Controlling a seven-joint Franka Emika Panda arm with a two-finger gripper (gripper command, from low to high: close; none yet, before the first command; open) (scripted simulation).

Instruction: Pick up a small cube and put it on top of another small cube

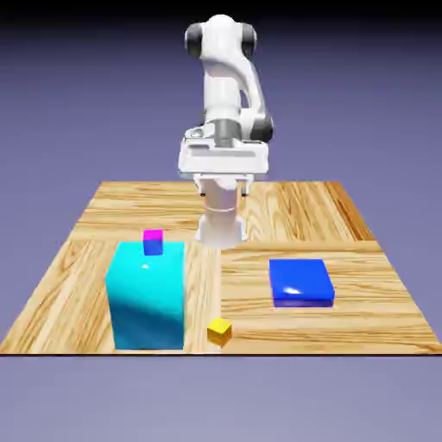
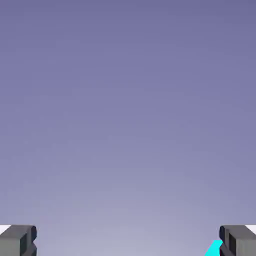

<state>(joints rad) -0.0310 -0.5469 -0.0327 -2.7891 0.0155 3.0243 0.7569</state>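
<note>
A small yellow cube (image 1: pixel 219 330) lies on the wooden table (image 1: pixel 285 216) near its front edge, just right of a tall cyan block (image 1: pixel 147 298). A second small cube (image 1: pixel 153 242), magenta on top and blue on the near side, shows at the back of the cyan block's top face; whether it rests on the block or stands behind it I cannot tell. My gripper (image 1: pixel 223 179) hangs high above the table's far middle, away from both cubes. In the hand view the gripper (image 2: pixel 128 242) is open, its fingertips (image 2: pixel 17 240) wide apart with only the backdrop between them.
A flat blue block (image 1: pixel 300 281) lies right of centre. A sliver of the cyan block (image 2: pixel 214 248) shows beside the right fingertip in the hand view. The arm's white column stands behind the table's middle.
</note>
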